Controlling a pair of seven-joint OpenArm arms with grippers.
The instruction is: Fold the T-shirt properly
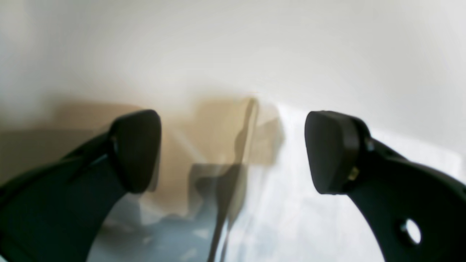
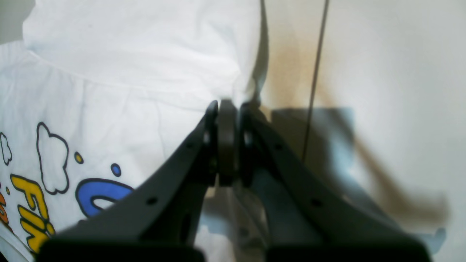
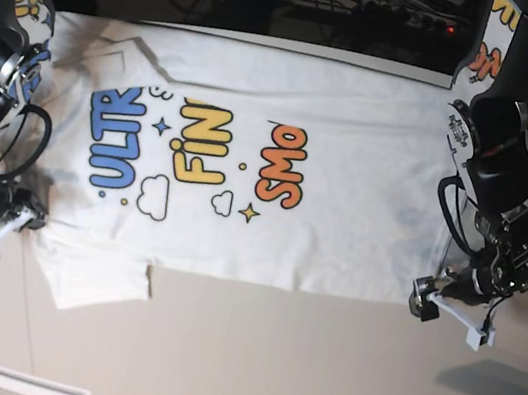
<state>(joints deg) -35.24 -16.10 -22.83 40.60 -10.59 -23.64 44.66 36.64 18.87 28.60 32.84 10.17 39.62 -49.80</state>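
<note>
The T-shirt (image 3: 251,155) lies spread flat, print side up, across the pale bench (image 3: 267,360). Its print reads sideways: blue "ULTR" letters, yellow "FIN" and orange "SMO", with small clouds and stars below them. One short sleeve sticks out toward the near edge at the picture's left. The right claw (image 3: 0,214) sits low at the picture's left, at the shirt's edge beside that sleeve. The left claw (image 3: 430,298) sits at the picture's right, by the shirt's near corner there. Cables loop from both dark arms.
</note>
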